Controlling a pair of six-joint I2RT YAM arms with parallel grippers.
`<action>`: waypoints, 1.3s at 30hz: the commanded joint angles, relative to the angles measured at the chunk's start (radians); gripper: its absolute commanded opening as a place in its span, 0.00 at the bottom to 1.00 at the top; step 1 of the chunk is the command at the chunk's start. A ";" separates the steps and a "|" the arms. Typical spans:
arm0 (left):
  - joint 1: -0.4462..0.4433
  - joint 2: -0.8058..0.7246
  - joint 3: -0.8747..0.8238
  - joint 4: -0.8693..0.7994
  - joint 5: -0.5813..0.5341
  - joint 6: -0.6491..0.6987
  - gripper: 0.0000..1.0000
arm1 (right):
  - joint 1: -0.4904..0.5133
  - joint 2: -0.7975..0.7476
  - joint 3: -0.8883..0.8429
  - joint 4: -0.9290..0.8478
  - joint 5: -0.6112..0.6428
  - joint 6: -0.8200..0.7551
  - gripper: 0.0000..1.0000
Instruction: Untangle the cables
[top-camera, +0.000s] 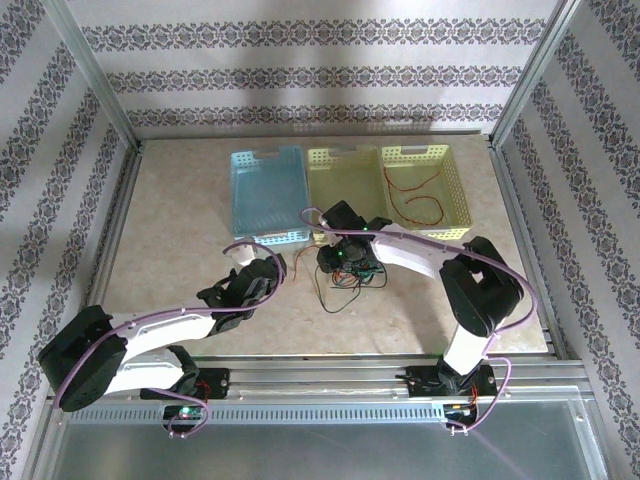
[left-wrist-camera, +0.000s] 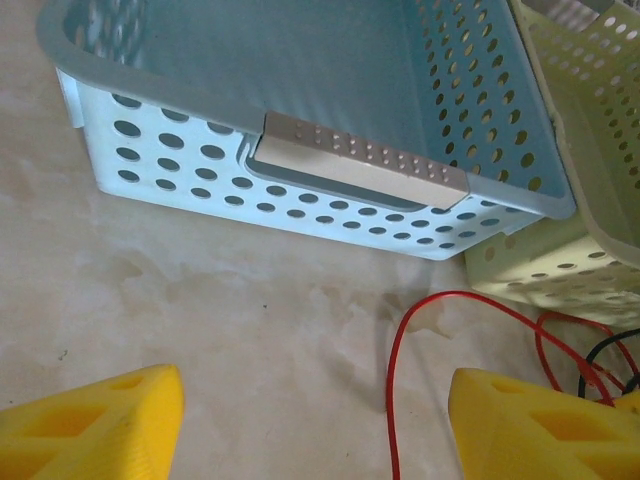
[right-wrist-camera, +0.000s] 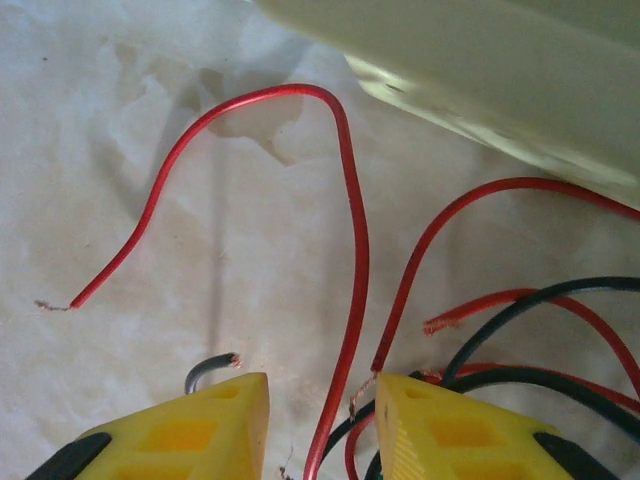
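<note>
On the beige marbled table (top-camera: 180, 230), a perforated light-blue plastic basket (top-camera: 265, 195) is set beside pale yellow perforated baskets (top-camera: 415, 152). The left gripper (left-wrist-camera: 312, 390) is spread wide, empty. The right gripper (right-wrist-camera: 320, 390) is partly parted, a thin red cable (right-wrist-camera: 352, 230) running loose between its fingers, over the tangled thin cables (top-camera: 340, 285) just before the baskets

The left arm (top-camera: 150, 335) rises from the bottom left of the overhead view and folds back to an elbow near the left edge. From there it stretches up and right toward the middle. Its left gripper (left-wrist-camera: 320, 430) stands wide open, with the yellow fingers (left-wrist-camera: 95, 425) in the two bottom corners of the wrist view. The right arm (top-camera: 470, 300) climbs from the bottom right, bends at right of centre, and reaches left to the middle. The right gripper (right-wrist-camera: 320, 435) points down, its jaws apart with only a narrow gap.
</note>
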 joint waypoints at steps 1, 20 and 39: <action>0.011 0.020 0.017 0.031 0.029 0.050 0.70 | 0.007 0.040 0.030 -0.027 0.020 -0.020 0.30; -0.020 0.211 0.136 0.274 0.534 0.369 0.77 | -0.144 -0.398 -0.153 0.157 -0.277 0.141 0.00; -0.034 0.543 0.325 0.423 0.637 0.386 0.72 | -0.327 -0.740 -0.197 0.188 -0.414 0.275 0.00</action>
